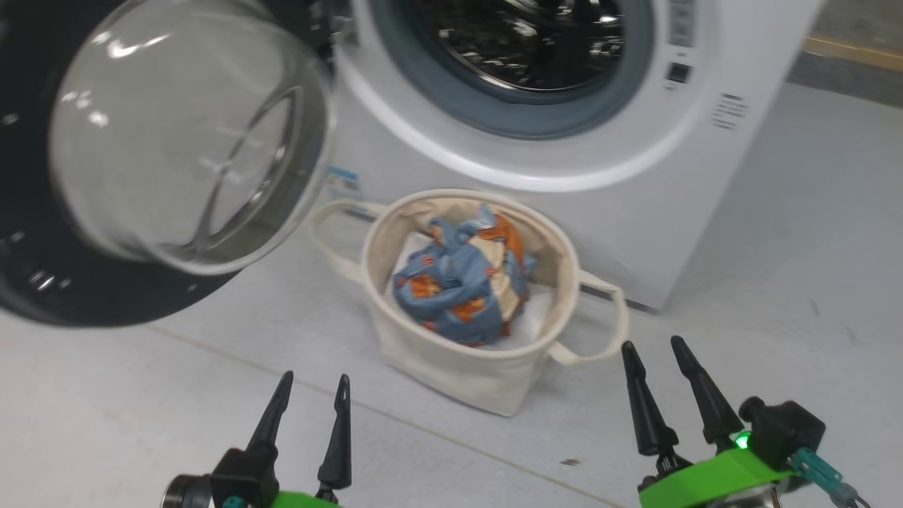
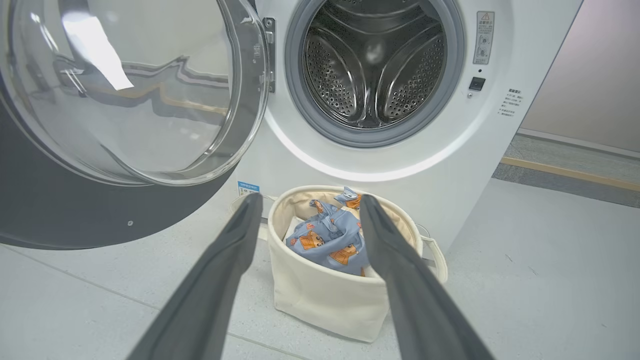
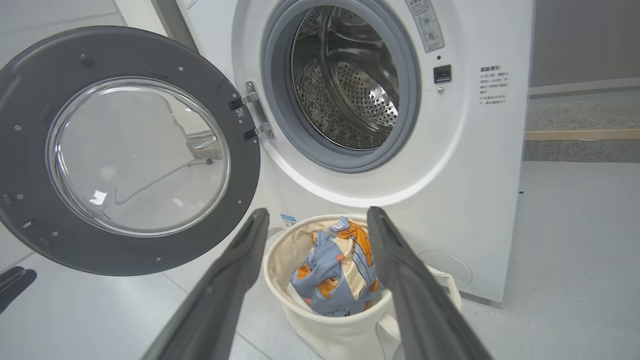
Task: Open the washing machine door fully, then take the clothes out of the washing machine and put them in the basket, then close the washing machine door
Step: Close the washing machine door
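Head cam looks down; wrist cams fwd, lower; all share basket (image 1: 451, 370).

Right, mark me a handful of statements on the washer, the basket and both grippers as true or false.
1. The large round glossy black door with its clear glass porthole stands swung open. True.
2. The steel perforated drum of the white front-loading washing machine looks empty. True.
3. The light-blue bear-printed garment lies draped over the door's rim. False: it sits inside the cream canvas round basket.
4. The left gripper is shut on a basket handle. False: it is open, holding nothing, apart from the basket.
5. The right gripper is open and holds nothing. True.
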